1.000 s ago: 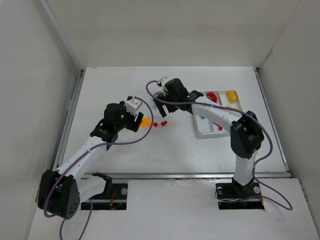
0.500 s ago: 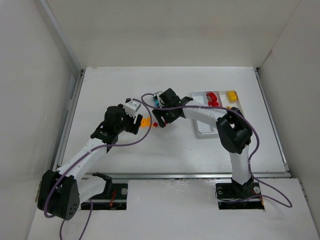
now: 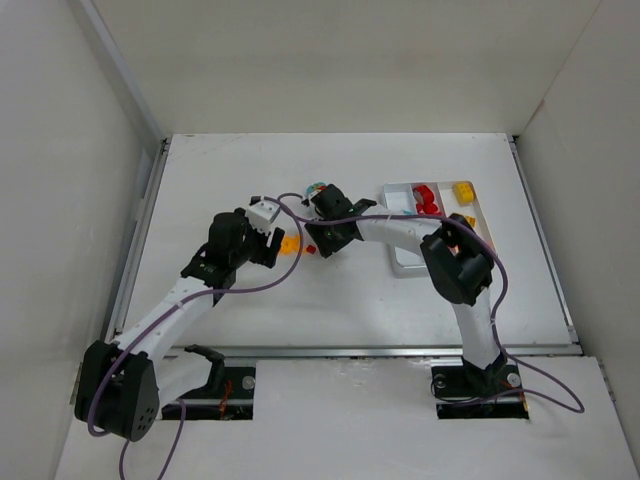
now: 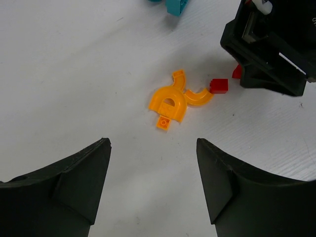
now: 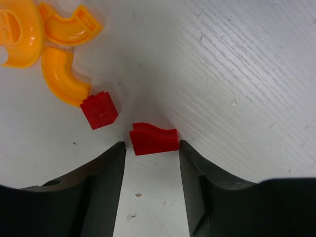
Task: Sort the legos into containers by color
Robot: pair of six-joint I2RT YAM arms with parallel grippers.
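My right gripper (image 5: 151, 146) is low over the table, its jaws open narrowly around a red curved lego (image 5: 154, 139); the right finger touches it and a sliver of gap stays at the left finger. A red square brick (image 5: 99, 110) and orange curved legos (image 5: 61, 74) lie just beyond. My left gripper (image 4: 153, 145) hangs open and empty, short of the orange pieces (image 4: 169, 102). From above, the right gripper (image 3: 325, 246) and left gripper (image 3: 271, 247) flank the orange legos (image 3: 289, 243). The white tray (image 3: 404, 267) with the containers holds red legos (image 3: 427, 198) and a yellow one (image 3: 464, 190).
Teal legos (image 3: 316, 188) lie behind the right wrist, and also show at the top of the left wrist view as a teal lego (image 4: 177, 6). The right gripper's black body (image 4: 269, 54) stands close to the red brick (image 4: 218, 86). White walls enclose the table.
My right gripper came down and toward the front from above the table by the teal legos to the red curved lego, its jaws narrowing around it. The left arm barely moved.
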